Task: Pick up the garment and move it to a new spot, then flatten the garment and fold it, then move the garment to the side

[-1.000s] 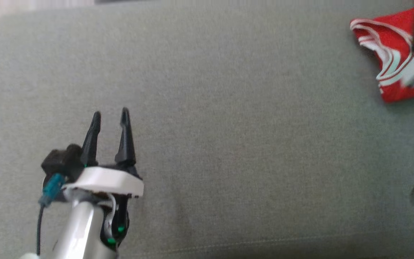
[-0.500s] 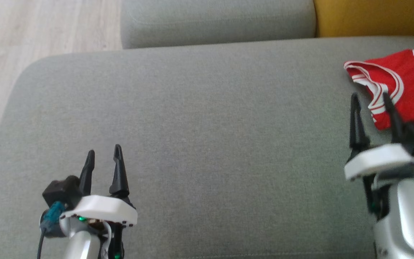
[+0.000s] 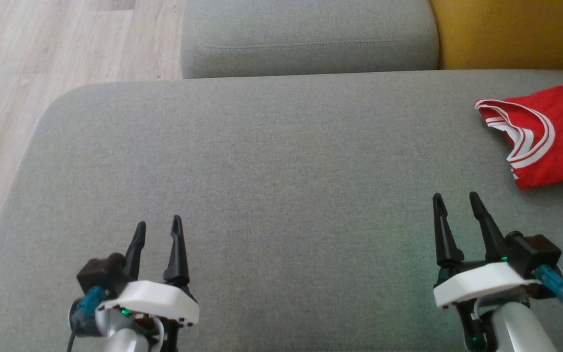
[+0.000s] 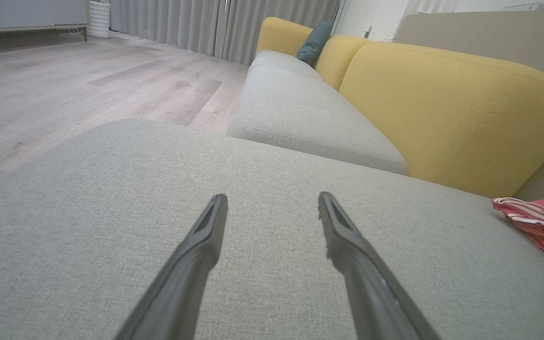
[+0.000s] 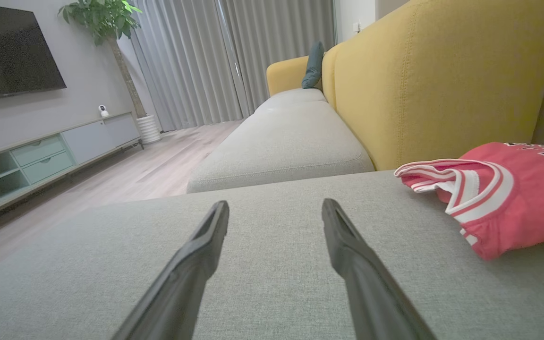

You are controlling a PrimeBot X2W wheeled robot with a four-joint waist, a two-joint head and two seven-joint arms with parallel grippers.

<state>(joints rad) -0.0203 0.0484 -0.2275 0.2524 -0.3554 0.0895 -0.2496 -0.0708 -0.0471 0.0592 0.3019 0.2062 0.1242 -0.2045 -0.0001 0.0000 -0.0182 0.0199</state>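
Right end effector [image 3: 455, 196] has backed off the red garment [image 3: 552, 142] and now sits apart from it; the head camera shifted too. It and the left end effector [image 3: 159, 221] are both spread and empty, low over the sofa seat [image 3: 281, 156]. Garment lies bunched compact at the seat's far right. Looks like the move-to-side step is wrapping up. Next probably needs only parking the arms clear without snagging cloth.

The wide grey seat cushion [image 3: 281, 161] is matt, coarsely woven cloth with a fine speckled grain, and the mustard-yellow sofa backrest [image 5: 423, 80] is a similar matt upholstery cloth with a stitched seam. The crumpled red garment with white striped trim [image 3: 550, 142] looks like thin, smooth knit fabric. The left gripper [image 3: 158, 221] and right gripper [image 3: 455, 195] have matt dark plastic fingers [image 4: 191, 274] on smooth white plastic housings [image 3: 154, 300], and the pale plank floor [image 3: 42, 49] shows low-sheen wood grain.
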